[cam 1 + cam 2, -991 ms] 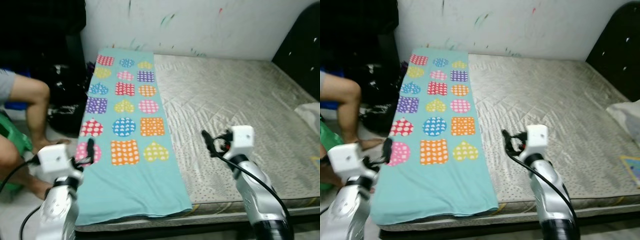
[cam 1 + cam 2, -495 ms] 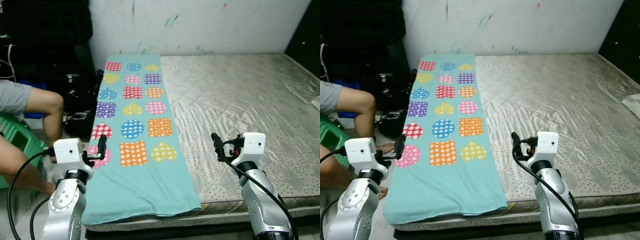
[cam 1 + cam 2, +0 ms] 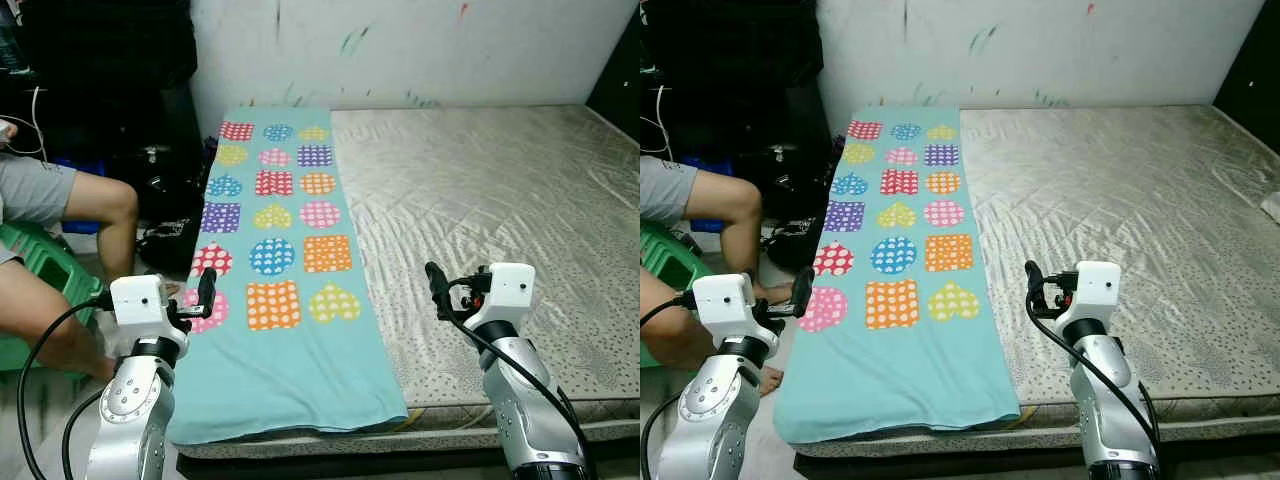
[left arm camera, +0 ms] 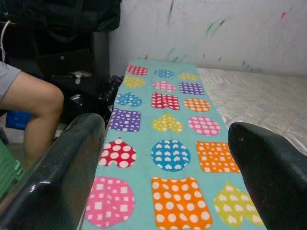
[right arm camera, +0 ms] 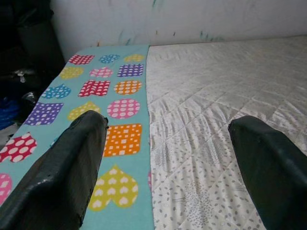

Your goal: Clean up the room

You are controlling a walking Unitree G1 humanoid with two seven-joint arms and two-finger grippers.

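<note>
A teal blanket printed with dotted hearts, circles and squares lies flat along the left side of a bare quilted mattress. Its near end hangs slightly over the bed's front edge. My left gripper is raised over the blanket's left edge, open, with nothing between its fingers. My right gripper hovers over the mattress just right of the blanket, open and holding nothing. In the right wrist view the blanket meets the mattress between the two fingers.
A person sits at the left on a green stool, a bare leg close to the bed's corner. Black bags are piled between the person and the bed. A marked white wall stands behind, and a white pillow lies at the far right.
The camera has swung left, so the bed sits further right in the picture and the dark headboard has mostly left view. Both grippers stay raised and open; the blanket has not moved.
</note>
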